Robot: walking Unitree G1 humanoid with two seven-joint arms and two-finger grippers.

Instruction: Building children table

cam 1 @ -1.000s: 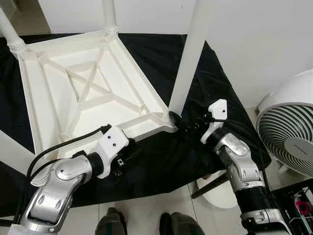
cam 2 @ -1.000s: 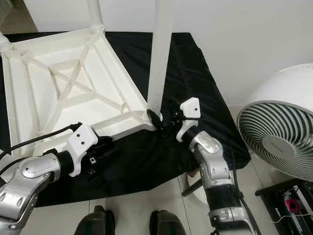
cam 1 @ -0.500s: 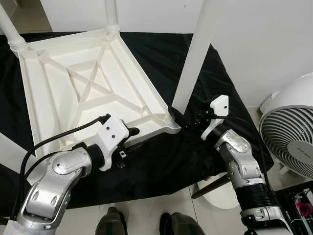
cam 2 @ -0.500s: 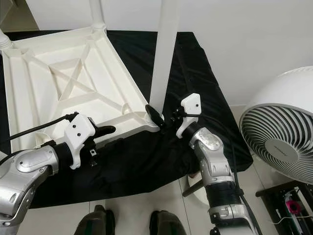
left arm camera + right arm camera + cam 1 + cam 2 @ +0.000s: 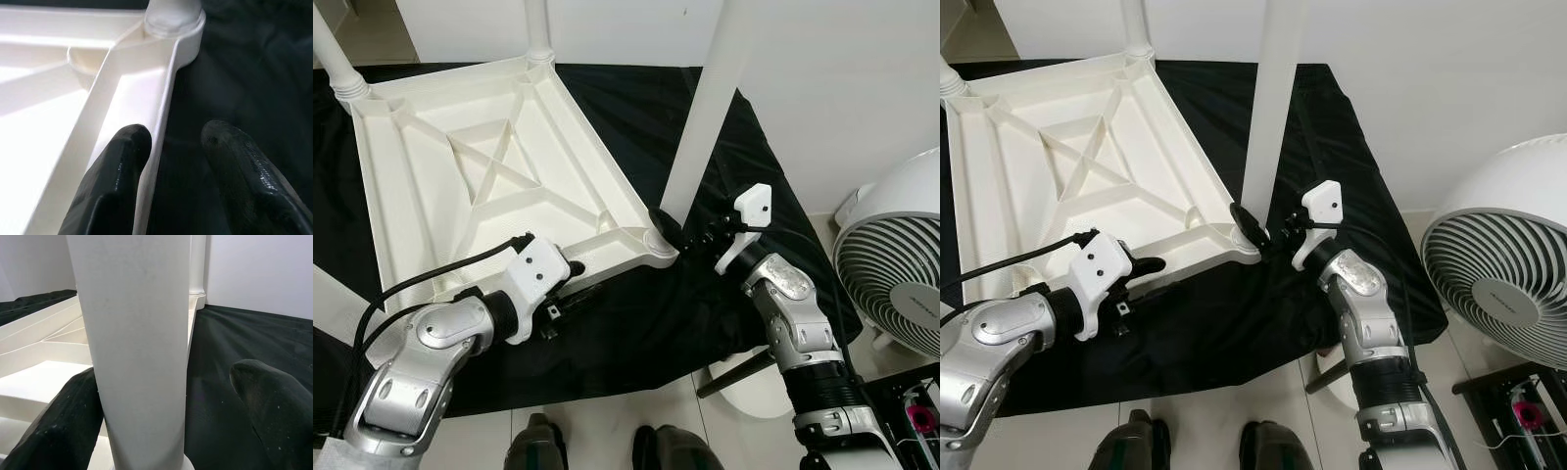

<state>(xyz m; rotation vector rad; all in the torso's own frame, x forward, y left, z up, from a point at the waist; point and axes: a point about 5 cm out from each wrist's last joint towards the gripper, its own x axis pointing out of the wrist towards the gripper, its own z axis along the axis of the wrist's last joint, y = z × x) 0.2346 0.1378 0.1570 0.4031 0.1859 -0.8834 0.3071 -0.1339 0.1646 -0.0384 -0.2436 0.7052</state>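
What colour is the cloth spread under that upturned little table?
Black: the cloth is plain, with no pattern, seen best in the right eye view.

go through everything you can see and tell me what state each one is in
Tabletop: upside down on the black cloth.
Near leg: upright in its corner socket.
Left pincer: open, straddling the tabletop's rim.
Right pincer: open around the leg's base.
Fan: on the floor.

Matt white plastic tabletop (image 5: 489,176) with smooth ribbing; matt white leg (image 5: 705,108); black cloth (image 5: 636,323), slightly creased; glossy black rubbery fingers (image 5: 117,181); silver metallic arms (image 5: 421,362).
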